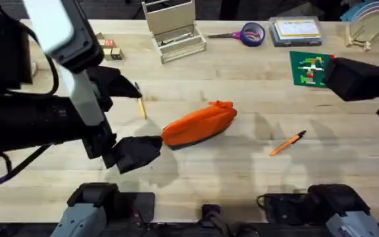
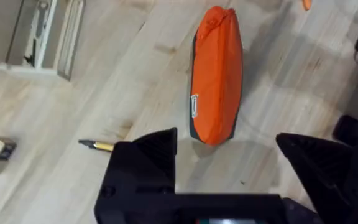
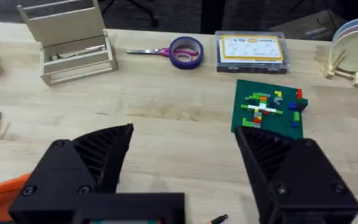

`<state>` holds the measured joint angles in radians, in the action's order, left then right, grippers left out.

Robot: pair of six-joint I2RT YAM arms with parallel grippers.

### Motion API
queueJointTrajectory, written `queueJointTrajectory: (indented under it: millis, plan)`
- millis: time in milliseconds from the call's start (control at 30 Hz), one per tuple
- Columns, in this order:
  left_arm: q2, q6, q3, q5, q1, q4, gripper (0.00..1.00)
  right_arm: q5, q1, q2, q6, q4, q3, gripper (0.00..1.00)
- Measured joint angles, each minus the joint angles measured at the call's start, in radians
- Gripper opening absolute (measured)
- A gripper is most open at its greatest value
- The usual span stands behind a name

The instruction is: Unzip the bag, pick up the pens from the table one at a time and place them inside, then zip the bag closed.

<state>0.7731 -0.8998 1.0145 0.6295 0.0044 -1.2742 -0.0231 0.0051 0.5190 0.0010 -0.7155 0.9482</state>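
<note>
The left gripper [image 2: 225, 165] has its black fingers [image 2: 145, 162] spread wide and empty, poised well above the near end of the orange pencil pouch [image 2: 216, 74]; from that approach it seems lined up to pin or pinch that end so the zip can be worked, though the zip pull itself cannot be made out. In the overhead view the left gripper [image 1: 137, 153] sits at the pouch's left tip, though well above it. The pouch [image 1: 199, 123] lies on its side near the middle of the wood-grain table [image 1: 242, 178], apparently zipped, so unzipping looks not yet begun. The right gripper [image 3: 182, 165] also stands open and empty, held high over the right side of the table, well apart from the pouch, likely waiting for its turn at the zip. The tan pen [image 1: 140, 105] lies just beyond the left arm, near the pouch; the orange pen [image 1: 287, 143] rests alone to the pouch's right with bare wood all round it, an easy pick. Along the far edge stand a wooden organiser [image 1: 173, 29], pink-handled scissors [image 1: 245, 33], a flat box [image 1: 297, 31] and a green brick plate [image 1: 311, 68], all well clear of the working space.
</note>
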Motion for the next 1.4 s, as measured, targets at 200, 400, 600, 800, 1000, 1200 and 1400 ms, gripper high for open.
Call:
queueJointTrajectory:
  millis: [200,400,600,800,1000,1200,1400]
  plan:
    - [0.000,-0.041,0.000,0.011,0.000,0.018,0.993,0.000,0.000,0.000,0.000,-0.002,0.000,0.997]
    - [0.000,-0.045,0.000,0.011,0.000,0.018,0.992,0.000,0.000,0.000,0.000,-0.003,0.000,0.998]
    - [0.000,-0.046,0.000,0.011,0.000,0.018,0.993,0.000,0.000,0.000,0.000,-0.003,0.000,0.997]
    - [-0.001,-0.074,-0.020,0.015,0.000,0.024,0.993,0.000,0.000,0.000,0.000,-0.003,0.000,0.998]
    - [-0.001,-0.108,-0.146,0.024,0.000,0.072,0.993,0.000,0.000,0.000,0.000,-0.002,0.000,0.998]
    - [0.000,-0.117,-0.225,0.051,0.000,0.154,0.993,0.000,0.000,0.000,0.000,-0.002,0.000,0.998]
    - [0.007,-0.119,-0.281,0.060,0.000,0.227,0.993,0.000,0.000,0.000,0.000,-0.003,0.000,0.998]
